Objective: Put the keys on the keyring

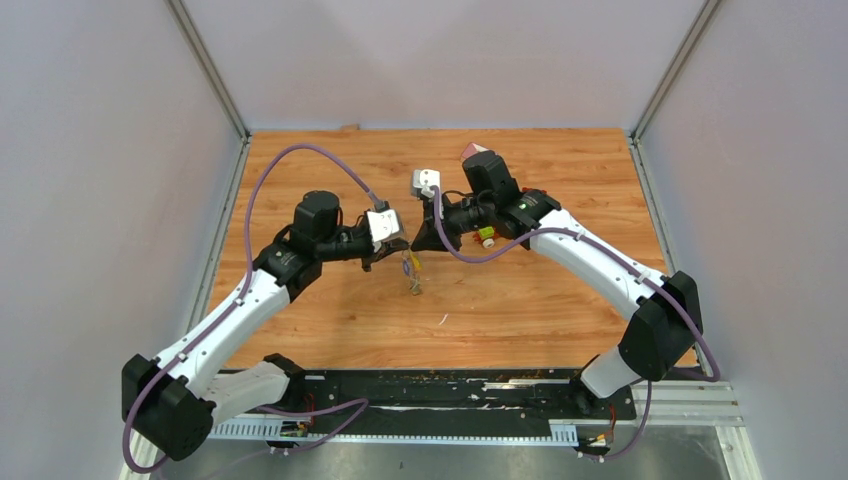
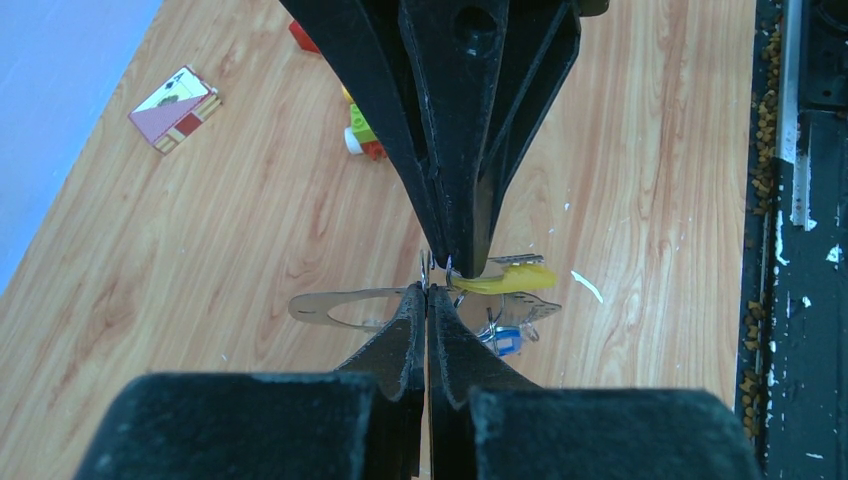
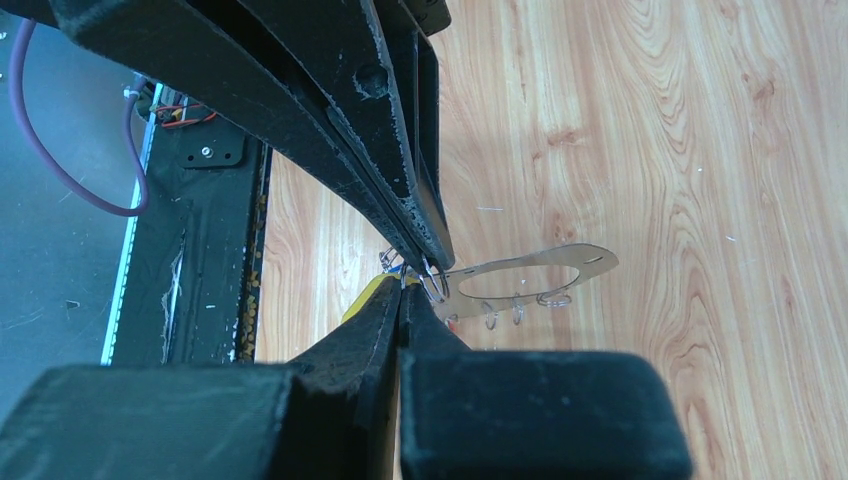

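Keyring (image 2: 308, 305): flat metal loop, hanging below a thin wire ring pinched in the closed left gripper (image 2: 428, 292). Right gripper (image 2: 463, 262) meets it tip to tip, clamped on a thin wire ring above the yellow-tagged key (image 2: 512, 280). Wooden table (image 2: 650, 150) beneath.

No word, brand or number can be read in any of the three views. The nearest thing to a sign is on the small card box (image 2: 176, 108) at the upper left of the left wrist view: its white face has a dark mark near one corner, too small and blurred to make out
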### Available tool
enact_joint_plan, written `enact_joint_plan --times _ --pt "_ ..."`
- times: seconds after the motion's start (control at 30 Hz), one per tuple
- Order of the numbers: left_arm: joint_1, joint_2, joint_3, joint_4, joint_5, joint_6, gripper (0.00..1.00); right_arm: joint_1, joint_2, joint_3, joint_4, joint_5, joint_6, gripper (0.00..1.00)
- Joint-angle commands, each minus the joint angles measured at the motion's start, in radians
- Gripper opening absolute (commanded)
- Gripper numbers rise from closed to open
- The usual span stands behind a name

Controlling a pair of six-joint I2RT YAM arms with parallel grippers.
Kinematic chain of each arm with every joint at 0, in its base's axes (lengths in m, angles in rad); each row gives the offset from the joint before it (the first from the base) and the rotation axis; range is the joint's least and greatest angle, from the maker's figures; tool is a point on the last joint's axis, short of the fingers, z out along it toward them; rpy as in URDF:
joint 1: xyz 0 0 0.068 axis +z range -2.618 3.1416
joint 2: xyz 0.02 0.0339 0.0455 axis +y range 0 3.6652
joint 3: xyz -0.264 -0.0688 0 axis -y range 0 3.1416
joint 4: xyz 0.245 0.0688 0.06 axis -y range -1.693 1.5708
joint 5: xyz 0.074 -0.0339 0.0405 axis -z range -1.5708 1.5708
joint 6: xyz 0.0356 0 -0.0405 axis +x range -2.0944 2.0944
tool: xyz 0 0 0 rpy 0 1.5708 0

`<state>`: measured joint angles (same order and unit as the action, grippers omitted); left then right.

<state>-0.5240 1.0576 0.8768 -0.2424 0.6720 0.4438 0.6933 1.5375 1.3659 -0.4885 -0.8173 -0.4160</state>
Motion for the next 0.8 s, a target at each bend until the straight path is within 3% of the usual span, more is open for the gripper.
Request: enact_joint_plan --times 0.0,0.77 --pt "-0.005 -0.036 -0.004 0.039 0.016 0.009 0.00 -0.001 0.004 0.035 0.034 -0.010 0.017 0.00" --pt "-0.016 -0.054 -0.019 0.015 0.011 0.057 0.00 -0.017 0.036 0.065 0.031 0.028 0.062 0.00"
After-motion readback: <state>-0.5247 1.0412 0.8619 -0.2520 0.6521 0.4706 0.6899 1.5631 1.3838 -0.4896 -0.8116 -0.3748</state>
